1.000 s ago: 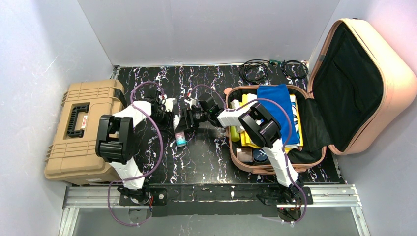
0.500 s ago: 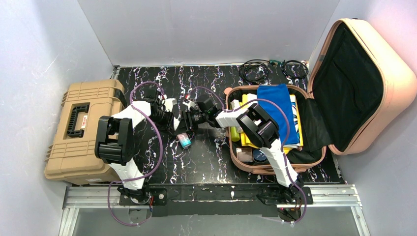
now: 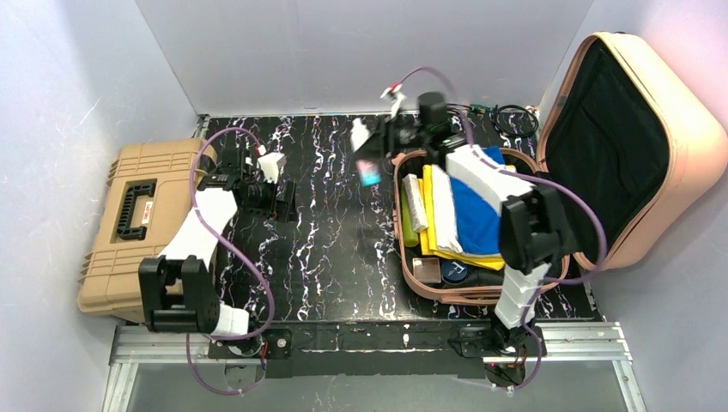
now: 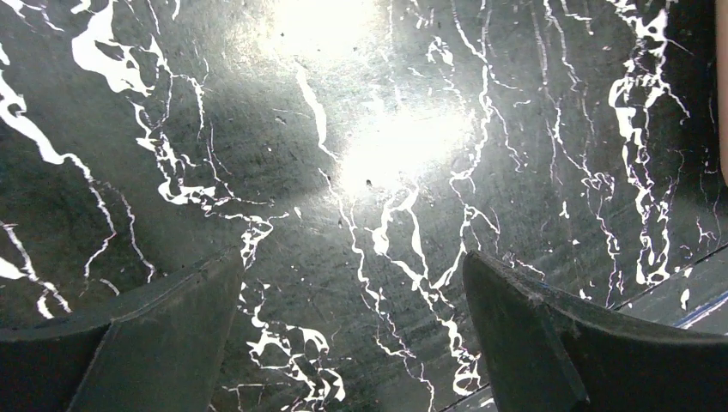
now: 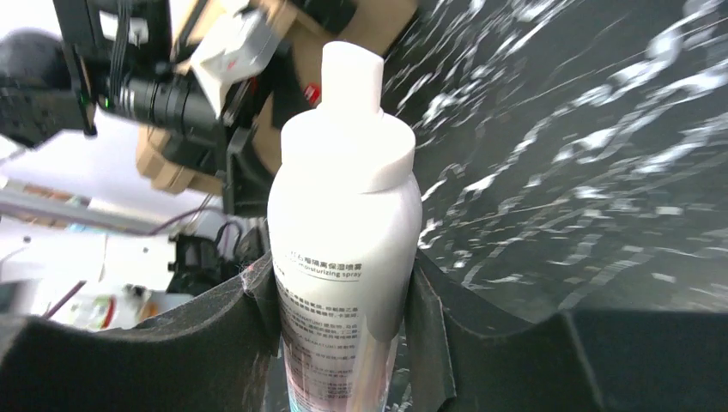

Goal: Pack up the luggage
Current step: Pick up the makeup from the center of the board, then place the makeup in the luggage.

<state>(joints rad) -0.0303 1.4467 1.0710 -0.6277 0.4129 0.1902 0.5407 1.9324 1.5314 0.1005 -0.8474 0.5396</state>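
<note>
Top view gives you the whole layout. The luggage sits at the right end of the bench, wide open. Its peach lid is tipped back against the wall and the base is stuffed with a blue cloth, something yellow and a round dark tin. A tan toolbox is well off to the left of the luggage, and some black cables lie just behind the luggage's far edge.

From up there the thing the right arm is carrying is only a small white shape with a teal and pink end, held in the air just left of the luggage's far-left corner. The right wrist cam is where you actually see it: a white spray bottle with a white cap. That view also catches the other arm and the toolbox behind the bottle, though blurry.

On writing, the bottle label has a row of Chinese characters with small print under it that looks like "moisturizing spray". The finer lines below are too small for me. There's a red tag on the toolbox too, but I can't read it in either view.

The right end effector is clamped on the bottle, foam pads pressed to both sides of its body. The left end effector hangs over bare marbled bench between the toolbox and the luggage. Its fingers are spread wide with nothing between them and nothing touching them, and only the left wrist cam makes that clear.
</note>
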